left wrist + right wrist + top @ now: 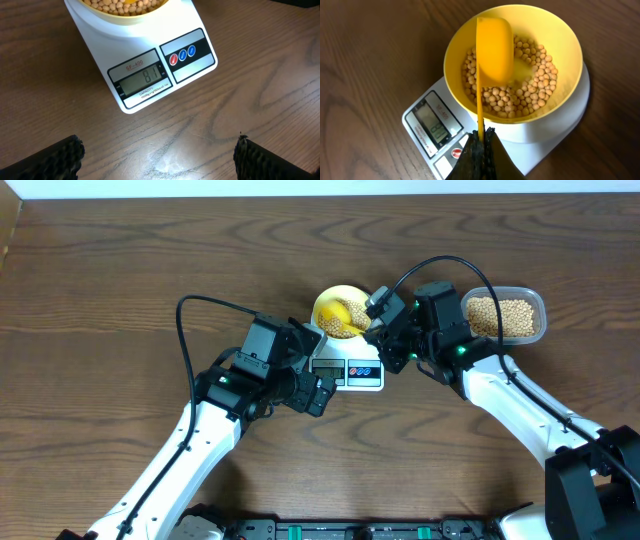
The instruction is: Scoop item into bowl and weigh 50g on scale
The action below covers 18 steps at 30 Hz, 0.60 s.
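While the right gripper [481,137] clamped the scoop [492,65] by its handle [479,107], the cup [495,45] sat in the bowl [570,47] on the scale [560,127], straight ahead of it.
Handle ran in line with the gripper; beans [520,100] lay under the cup, its inside hidden. Left gripper [160,157] hung open just short of the scale, display [142,80] ahead reading like 81, over target I'd judge. Tub [543,315] sat behind the right gripper.
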Available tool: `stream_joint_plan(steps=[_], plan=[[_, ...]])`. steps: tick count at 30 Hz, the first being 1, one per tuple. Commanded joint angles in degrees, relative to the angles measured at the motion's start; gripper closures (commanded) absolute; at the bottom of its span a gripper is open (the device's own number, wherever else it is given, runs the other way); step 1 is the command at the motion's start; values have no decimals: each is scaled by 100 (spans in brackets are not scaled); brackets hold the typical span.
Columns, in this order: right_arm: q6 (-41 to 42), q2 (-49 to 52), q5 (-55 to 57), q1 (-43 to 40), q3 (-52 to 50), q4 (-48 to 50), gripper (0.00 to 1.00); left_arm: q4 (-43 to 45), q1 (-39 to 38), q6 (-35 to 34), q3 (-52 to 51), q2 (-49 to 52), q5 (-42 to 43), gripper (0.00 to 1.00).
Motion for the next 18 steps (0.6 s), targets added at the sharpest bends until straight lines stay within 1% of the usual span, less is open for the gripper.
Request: stream_joint_plan(steps=[1, 4, 9, 12, 15, 18], plan=[[122, 17, -175, -31, 37, 11, 99, -15, -7, 55, 85, 37, 46, 2], [319, 17, -177, -96, 37, 66, 99, -17, -7, 55, 85, 37, 48, 2], [905, 17, -275, -367, 37, 223, 99, -15, -7, 55, 85, 37, 48, 2], [1130, 17, -909, -651, 37, 282, 99, -15, -7, 52, 85, 37, 46, 2], [1126, 17, -1537, -874, 37, 284, 99, -15, -7, 55, 85, 37, 46, 2], [1126, 17, -1661, -1086, 37, 289, 99, -15, -7, 55, 85, 37, 46, 2]])
